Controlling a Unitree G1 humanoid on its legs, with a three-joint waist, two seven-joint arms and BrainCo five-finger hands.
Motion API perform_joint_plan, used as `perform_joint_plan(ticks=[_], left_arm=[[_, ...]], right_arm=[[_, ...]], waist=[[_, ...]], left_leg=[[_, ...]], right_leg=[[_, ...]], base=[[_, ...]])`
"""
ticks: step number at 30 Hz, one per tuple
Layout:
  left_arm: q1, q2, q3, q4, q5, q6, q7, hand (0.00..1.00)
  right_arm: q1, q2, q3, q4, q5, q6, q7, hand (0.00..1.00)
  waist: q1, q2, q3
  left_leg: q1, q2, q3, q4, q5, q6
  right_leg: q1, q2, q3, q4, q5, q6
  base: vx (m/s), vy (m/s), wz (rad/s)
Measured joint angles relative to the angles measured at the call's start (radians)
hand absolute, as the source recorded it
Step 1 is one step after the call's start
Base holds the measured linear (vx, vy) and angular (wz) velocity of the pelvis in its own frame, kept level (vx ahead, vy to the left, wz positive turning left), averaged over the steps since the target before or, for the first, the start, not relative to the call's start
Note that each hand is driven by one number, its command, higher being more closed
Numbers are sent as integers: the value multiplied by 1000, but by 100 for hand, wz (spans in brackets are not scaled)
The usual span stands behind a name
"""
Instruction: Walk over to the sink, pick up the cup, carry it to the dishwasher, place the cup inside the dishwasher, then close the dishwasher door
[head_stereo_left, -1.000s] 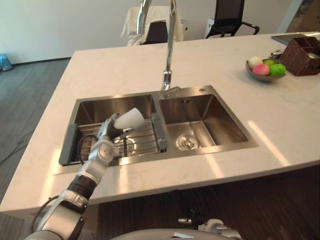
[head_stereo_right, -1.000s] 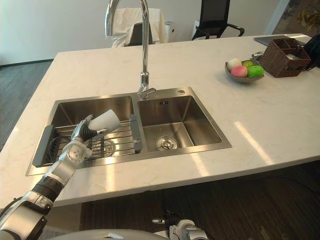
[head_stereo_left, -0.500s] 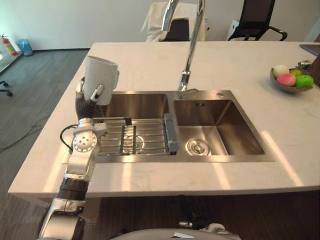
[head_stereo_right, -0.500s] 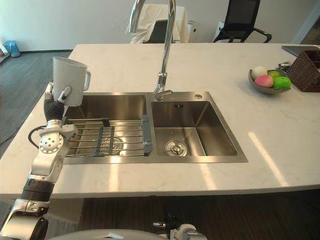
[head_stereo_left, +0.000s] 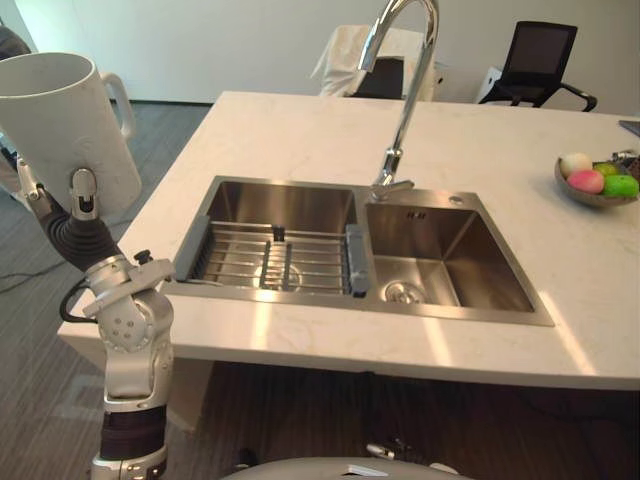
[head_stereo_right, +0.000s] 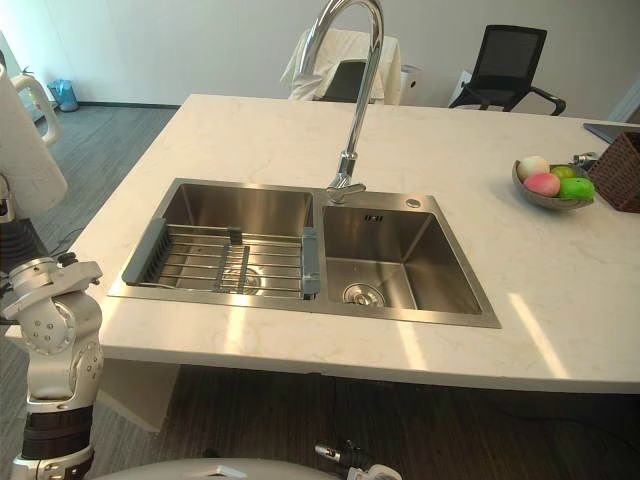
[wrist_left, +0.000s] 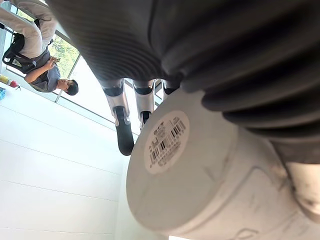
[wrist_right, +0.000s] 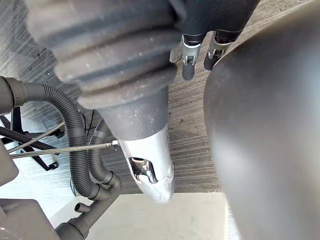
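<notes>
A white cup (head_stereo_left: 62, 125) with a handle is held upright and high, off the counter's left end, well left of the steel double sink (head_stereo_left: 300, 205). My left hand (head_stereo_left: 83, 195) is shut on the cup from below and behind, thumb against its side. In the left wrist view the cup's base (wrist_left: 167, 137) carries a barcode sticker, and fingers (wrist_left: 122, 127) curl round its far side. My right hand (wrist_right: 187, 55) hangs low over a dark plank floor, fingers relaxed and holding nothing.
A wire rack (head_stereo_left: 270, 260) lies in the sink's left basin, and a tall curved faucet (head_stereo_left: 400, 100) stands behind the divider. A fruit bowl (head_stereo_left: 593, 185) sits far right on the pale counter (head_stereo_left: 300, 130). Chairs stand beyond. Grey hoses (wrist_right: 87, 150) run near the right hand.
The cup has risen from just above the sink rack to high at the counter's left end. The camera has shifted, so the sink now sits further right in view.
</notes>
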Motion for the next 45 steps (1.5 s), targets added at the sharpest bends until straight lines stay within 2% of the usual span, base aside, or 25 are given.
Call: perform_joint_plan(ticks=[3, 8, 12, 17, 21, 23, 24, 25, 26, 27, 28, 29, 31, 34, 35, 36, 37, 38, 39, 40, 41, 42, 43, 44, 45], left_arm=[[3, -28, 5, -2, 0, -4, 0, 100], [36, -93, 0, -2, 0, -48, -30, 100], [110, -117, 5, -2, 0, -134, -47, 100], [173, -123, 10, -19, 0, -170, -45, 100], [184, -149, 12, -99, 10, -148, -19, 100], [209, -155, 29, -137, 18, -123, -14, 100], [224, -155, 44, -150, 15, -106, -27, 100], [219, -155, 45, -149, -5, -93, -62, 100], [214, -156, 40, -149, -12, -91, -77, 100], [213, -161, 26, -148, -28, -90, -106, 100], [214, -164, 24, -148, -30, -91, -120, 100], [215, -174, 19, -149, -31, -95, -132, 100], [221, -194, 9, -145, -29, -103, -124, 100], [235, -192, 14, -145, -28, -110, -107, 100], [242, -199, 12, -145, -21, -110, -109, 100], [243, -197, 14, -145, -22, -110, -127, 100], [240, -196, 11, -145, -21, -109, -139, 100], [225, -186, 3, -145, -22, -111, -169, 100], [199, -167, -2, -132, -22, -117, -195, 100], [183, -155, -19, -91, -22, -132, -210, 100], [177, -151, -27, -59, -22, -137, -214, 100], [169, -138, -32, -40, -26, -139, -215, 100], [156, -118, -52, -29, -27, -159, -207, 100], [152, -114, -68, -14, -28, -155, -207, 100], [153, -127, -112, 0, -28, -142, -207, 100]], right_arm=[[12, 2, -32, 0, 0, -6, 7, 0], [110, 7, -158, 16, 46, -112, 97, 0], [199, 28, -305, 89, 61, -240, 195, 0], [205, 39, -392, 160, 43, -335, 264, 0], [177, 34, -403, 161, -52, -357, 265, 0], [157, 24, -391, 161, -74, -366, 265, 0], [145, 28, -392, 161, -64, -367, 259, 0], [147, 42, -393, 167, -43, -374, 255, 0], [145, 45, -395, 178, -37, -378, 253, 0], [141, 30, -396, 184, -6, -380, 246, 0], [139, 19, -398, 183, 5, -381, 236, 0], [121, -7, -405, 183, 22, -379, 223, 0], [63, -39, -423, 190, 13, -364, 218, 0], [-33, -21, -436, 183, -56, -386, 239, 0], [-42, -13, -436, 169, -106, -399, 248, 0], [-32, -7, -430, 148, -128, -410, 259, 0], [-32, -5, -427, 142, -129, -411, 260, 0], [-17, 7, -419, 139, -124, -409, 260, 0], [-4, 28, -417, 131, -103, -408, 262, 0], [10, 38, -418, 132, -77, -408, 261, 0], [16, 42, -418, 132, -61, -407, 261, 0], [27, 62, -417, 123, -30, -414, 262, 0], [23, 54, -415, 117, -7, -431, 260, 0], [22, 54, -415, 122, 1, -427, 260, 0], [41, 54, -387, 113, 2, -425, 259, 0]], waist=[[-1, 4, 0], [-32, 11, -3], [-30, 17, -14], [-21, 22, -14], [22, 26, -8], [62, 34, 14], [70, 42, 36], [71, -12, 46], [69, -15, 49], [73, 7, 57], [78, 21, 57], [85, 48, 58], [100, 66, 71], [122, 44, 90], [132, 43, 96], [137, 35, 107], [134, 41, 114], [112, 63, 115], [89, 64, 132], [81, 72, 143], [74, 56, 146], [62, -5, 147], [67, 16, 162], [69, 3, 168], [69, 13, 162]], left_leg=[[2, 5, 15, 1, -3, -2], [-22, 5, -2, 1, -5, -5], [-16, 9, -1, 1, -21, -21], [0, 5, -32, 2, -17, -16], [-64, -20, -174, 8, 19, -16], [-117, -42, -264, 1, 43, -11], [-137, -49, -223, 2, 0, 32], [-149, -63, -79, 16, -68, 132], [-175, -56, 36, 69, -87, 154], [-222, -8, 256, 202, -117, 166], [-234, 12, 337, 257, -130, 171], [-225, 37, 419, 316, -139, 168], [-214, -4, 399, 296, -149, 172], [-208, -53, 351, 325, -202, 183], [-198, -72, 328, 333, -223, 186], [-178, -104, 289, 324, -231, 194], [-166, -121, 249, 320, -233, 200], [-154, -139, 163, 313, -229, 216], [-145, -166, 64, 295, -217, 213], [-115, -191, 9, 240, -205, 178], [-100, -190, 19, 240, -245, 116], [-159, -174, 9, 450, -327, 248], [-171, -135, -62, 544, -386, 167], [-147, -167, -96, 530, -392, 152], [-117, -188, -153, 500, -385, 154]], right_leg=[[-11, 5, 26, -1, 4, -1], [-15, -6, -57, -24, 10, -4], [-14, -6, -82, -29, 4, -2], [14, -4, -121, 2, -11, 15], [24, -3, -266, 32, -43, 17], [41, -2, -393, 58, -70, 20], [79, -2, -513, 49, -73, 27], [120, -36, -662, 26, -68, 35], [133, -46, -726, 29, -69, 39], [148, -52, -847, 51, -76, 39], [151, -56, -890, 61, -86, 46], [166, -61, -946, 80, -106, 82], [190, -82, -969, 110, -111, 96], [228, -124, -989, 174, -115, 91], [232, -173, -986, 289, -125, 71], [225, -246, -968, 450, -130, -29], [203, -270, -917, 535, -117, -128], [132, -250, -700, 651, -136, -145], [55, -134, -465, 665, -196, -54], [16, -49, -336, 631, -232, -29], [2, -13, -272, 585, -244, -37], [-54, -42, -225, 552, -283, -39], [-88, -58, -177, 522, -321, 5], [-106, -68, -123, 501, -326, 9], [-161, -57, -46, 493, -329, 5]], base=[[-2, -1, -18], [15, -7, 3], [68, -35, -8], [105, -55, 19], [-18, -65, 110], [-123, -68, 190], [-134, -50, 274], [-134, -20, 307], [-46, 71, 337], [-21, 121, 258], [-5, 155, 282], [61, 174, 230], [74, 202, 153], [70, 249, 60], [87, 235, 72], [121, 270, 89], [145, 180, 147], [136, 105, 217], [123, 75, 267], [121, 8, 238], [129, -14, 217], [195, -84, 194], [136, -70, 167], [201, -89, 140], [192, -31, 139]])
